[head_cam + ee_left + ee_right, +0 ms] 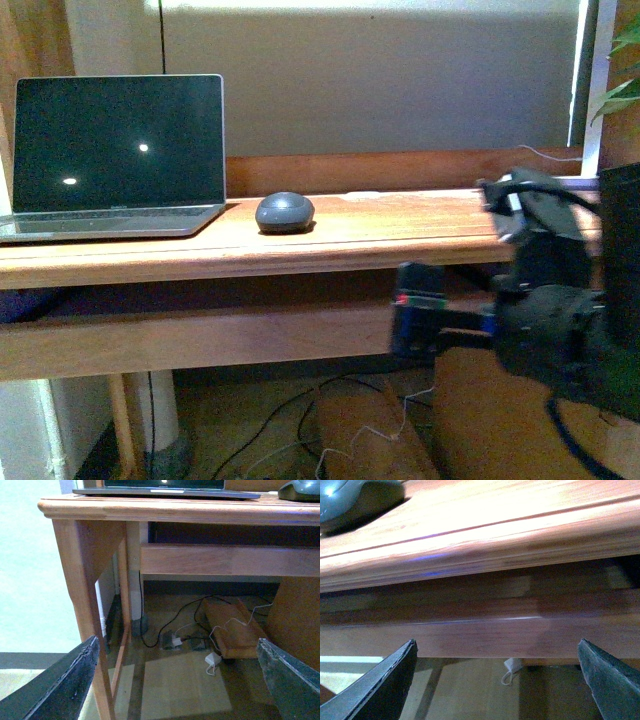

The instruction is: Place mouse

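Observation:
The dark grey mouse [285, 212] rests on the wooden desk [400, 235], just right of the laptop. It also shows at the edge of the left wrist view as the mouse [300, 490] and of the right wrist view as the mouse [355, 497]. My right arm [545, 320] hangs low in front of the desk's right part, blurred. My right gripper [495, 690] is open and empty, below the desk's front edge [485, 545]. My left gripper [175, 685] is open and empty, low before the desk's left leg [87, 585]. The left arm is outside the front view.
An open laptop [115, 155] with a dark screen stands on the desk's left end. Under the desk lie cables [170, 625], a white adapter [212, 659] and a brown box [232, 627]. A wooden rail [200, 340] runs below the desktop. Plant leaves [622, 90] show at the right.

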Robot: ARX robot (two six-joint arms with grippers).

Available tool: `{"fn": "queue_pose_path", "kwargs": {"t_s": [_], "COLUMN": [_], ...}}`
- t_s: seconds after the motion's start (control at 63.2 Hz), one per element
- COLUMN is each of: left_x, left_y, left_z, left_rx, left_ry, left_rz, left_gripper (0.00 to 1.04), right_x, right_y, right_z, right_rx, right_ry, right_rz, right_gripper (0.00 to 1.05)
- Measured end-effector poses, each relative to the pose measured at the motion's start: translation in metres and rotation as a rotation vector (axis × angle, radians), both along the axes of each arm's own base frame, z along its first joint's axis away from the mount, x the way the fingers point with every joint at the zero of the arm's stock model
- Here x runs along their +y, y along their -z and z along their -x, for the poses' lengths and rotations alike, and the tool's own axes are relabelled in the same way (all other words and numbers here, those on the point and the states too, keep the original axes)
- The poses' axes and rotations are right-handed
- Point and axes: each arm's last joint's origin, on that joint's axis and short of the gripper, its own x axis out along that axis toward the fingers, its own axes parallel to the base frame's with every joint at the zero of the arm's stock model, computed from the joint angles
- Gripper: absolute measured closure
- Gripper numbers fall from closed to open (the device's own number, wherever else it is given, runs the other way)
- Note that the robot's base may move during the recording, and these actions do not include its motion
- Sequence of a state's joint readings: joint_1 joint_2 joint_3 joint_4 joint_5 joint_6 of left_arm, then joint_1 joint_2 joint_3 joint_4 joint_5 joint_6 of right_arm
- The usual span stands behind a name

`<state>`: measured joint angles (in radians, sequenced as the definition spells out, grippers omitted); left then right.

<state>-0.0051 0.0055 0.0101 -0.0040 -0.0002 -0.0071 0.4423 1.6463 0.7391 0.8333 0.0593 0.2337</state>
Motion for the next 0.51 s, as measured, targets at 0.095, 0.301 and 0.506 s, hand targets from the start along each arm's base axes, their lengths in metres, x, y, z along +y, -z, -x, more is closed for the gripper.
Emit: {"fn": "queue_pose_path", "kwargs": {"t_s": [0.095, 0.301, 0.506], "left_x": [0.0, 0.0, 0.0], "left_y": [0.0, 0.0, 0.0], "left_z": [0.0, 0.0, 0.0], "left_rx": [0.0, 0.0, 0.0], "left_ry": [0.0, 0.0, 0.0], "left_rz": [0.0, 0.0, 0.0], "left_gripper": [0.08, 0.08, 0.08], "right_x": [-0.027, -0.069, -0.083], "right_y": [0.005, 0.016, 0.025], "right_z": [0.022, 0.088, 0.142], "right_rx": [0.005, 0.036, 0.03], "right_ry": [0.006, 0.016, 0.032], "right_rz": [-0.008, -0.079, -0.146], "right_gripper": [0.07, 0.07, 0.07]}}
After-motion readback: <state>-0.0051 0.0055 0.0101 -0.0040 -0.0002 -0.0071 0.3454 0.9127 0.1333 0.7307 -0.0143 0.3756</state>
